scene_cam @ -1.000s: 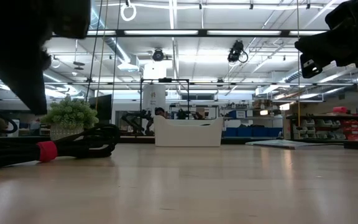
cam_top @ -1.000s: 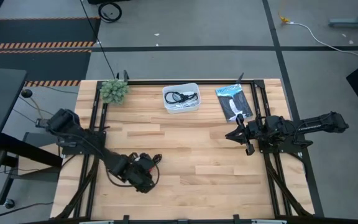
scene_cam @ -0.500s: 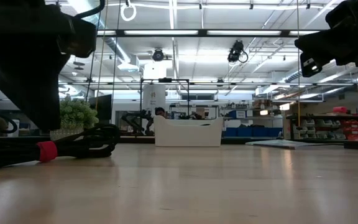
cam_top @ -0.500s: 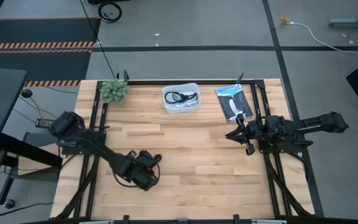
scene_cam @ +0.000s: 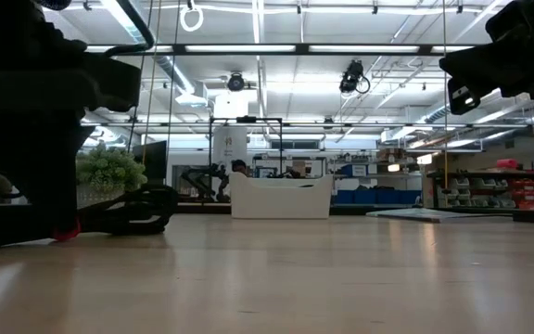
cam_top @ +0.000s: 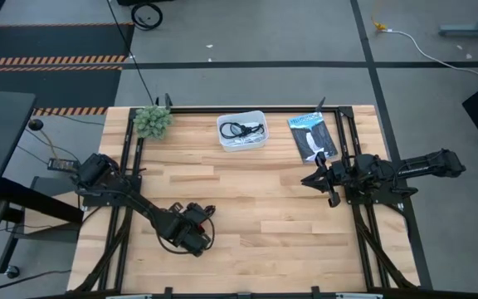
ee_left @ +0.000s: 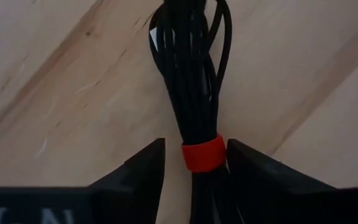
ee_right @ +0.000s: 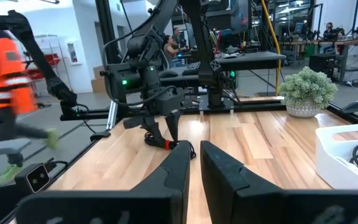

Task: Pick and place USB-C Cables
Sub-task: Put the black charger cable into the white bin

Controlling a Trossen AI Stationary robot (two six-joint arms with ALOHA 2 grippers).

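Observation:
The black cable with a red tie (ee_left: 191,81) lies flat on the near-left part of the table and also shows in the high view (cam_top: 207,211) and the low view (scene_cam: 142,209). My left gripper (ee_left: 194,168) is down over it and open, one finger on each side of the red tie (ee_left: 202,154). A white bin (cam_top: 241,131) at the far edge holds a black coil and pale cords. My right gripper (cam_top: 316,179) hangs shut above the table's right side, away from all of this. My left gripper comes from above, pointing down, with its fingers (ee_left: 143,171) across the cable bundle at the red tie (ee_left: 202,154). One finger stands apart from the tie. Whether the other touches it, I cannot tell. The cable lies on the table.
A green potted plant (cam_top: 152,121) sits at the far left corner. A flat black-and-blue packet (cam_top: 312,137) lies at the far right, beside the right arm. Bare wood spans the table's middle (cam_top: 264,208). A person in orange shows beyond the table (ee_right: 8,81).
My left gripper has come straight down onto the table over the red-tied black cable, and in the low view it now hides most of the red tie. The cable has not moved.

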